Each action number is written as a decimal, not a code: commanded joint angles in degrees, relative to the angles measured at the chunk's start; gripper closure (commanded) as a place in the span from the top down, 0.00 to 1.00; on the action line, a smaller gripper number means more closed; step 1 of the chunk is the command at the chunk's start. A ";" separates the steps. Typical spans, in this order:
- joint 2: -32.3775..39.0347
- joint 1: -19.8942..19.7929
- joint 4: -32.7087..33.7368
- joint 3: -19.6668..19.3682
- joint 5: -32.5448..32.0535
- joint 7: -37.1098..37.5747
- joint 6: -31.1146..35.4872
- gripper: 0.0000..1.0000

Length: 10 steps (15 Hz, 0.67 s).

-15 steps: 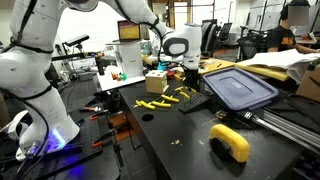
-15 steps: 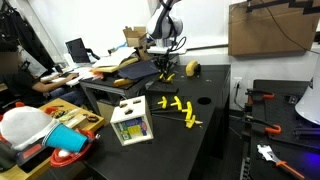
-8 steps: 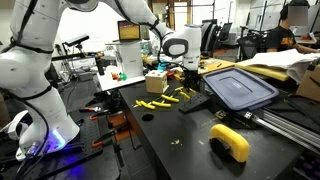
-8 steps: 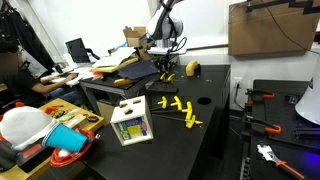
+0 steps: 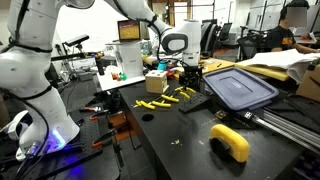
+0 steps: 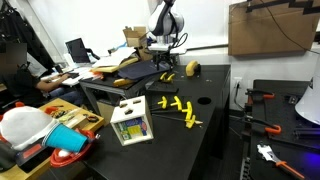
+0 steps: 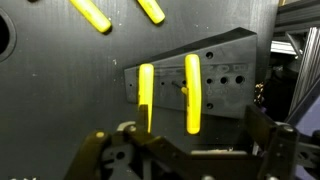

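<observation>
In the wrist view a dark grey block (image 7: 222, 78) with rows of holes lies on the black table. Two yellow pegs (image 7: 146, 95) (image 7: 192, 96) rest side by side on it. My gripper (image 7: 190, 152) hangs just above them, open, its fingers (image 7: 276, 140) spread wide to either side of the right peg and touching nothing. In both exterior views the gripper (image 5: 190, 79) (image 6: 166, 63) points down over the block (image 5: 193, 103) near the table's middle. Loose yellow pegs (image 5: 156, 103) (image 6: 179, 105) lie scattered beside it.
A blue-grey bin lid (image 5: 238, 88) lies beside the block, and a yellow curved object (image 5: 230, 142) sits near the table's front. A wooden box (image 5: 156, 82) stands behind the pegs. A shape-sorter box (image 6: 131, 122) and stacked bowls (image 6: 62, 136) stand at the table's end.
The gripper has opened and let go of the yellow peg, which now rests on the block. The arm has risen a little.
</observation>
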 commanded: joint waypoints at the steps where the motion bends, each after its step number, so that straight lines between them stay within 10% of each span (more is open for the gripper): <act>1: -6.80 1.25 -4.15 -1.42 -4.56 0.84 -5.83 1.00; 10: -13.28 1.55 -2.53 0.84 -16.58 -13.62 -28.37 1.00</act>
